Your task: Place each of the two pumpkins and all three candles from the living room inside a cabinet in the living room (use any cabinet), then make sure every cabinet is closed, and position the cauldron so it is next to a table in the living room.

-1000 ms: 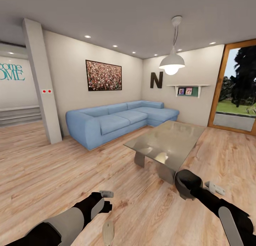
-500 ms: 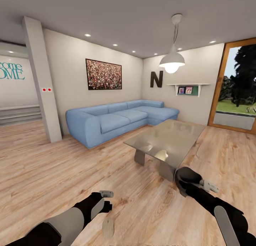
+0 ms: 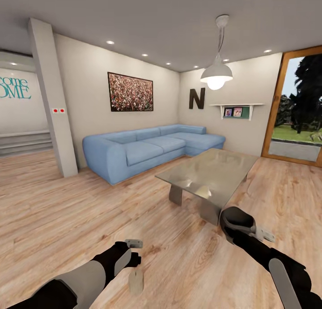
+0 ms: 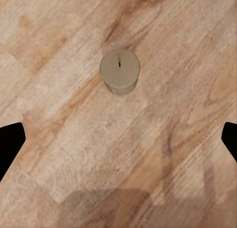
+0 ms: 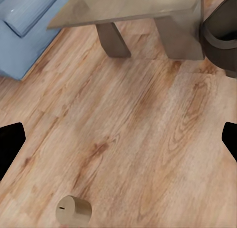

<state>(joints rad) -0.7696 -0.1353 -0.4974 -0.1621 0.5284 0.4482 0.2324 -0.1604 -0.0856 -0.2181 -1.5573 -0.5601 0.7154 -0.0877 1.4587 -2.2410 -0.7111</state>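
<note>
While the cauldron [image 3: 236,226] stays on the floor beside the tabletop [image 3: 210,177], the right pincer [image 5: 118,139] has slid closer, spread wide. That job looks unfinished. The left pincer [image 4: 118,139], spread too, hangs over a candle [image 4: 119,71].

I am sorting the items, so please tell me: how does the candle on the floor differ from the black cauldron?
Colour: the candle is beige-grey, the cauldron matte black.
Size: the candle is far smaller than the cauldron.
Shape: the candle is a flat-topped stub with a wick, the cauldron a hollow, wide-mouthed pot.
Both are round.
</note>
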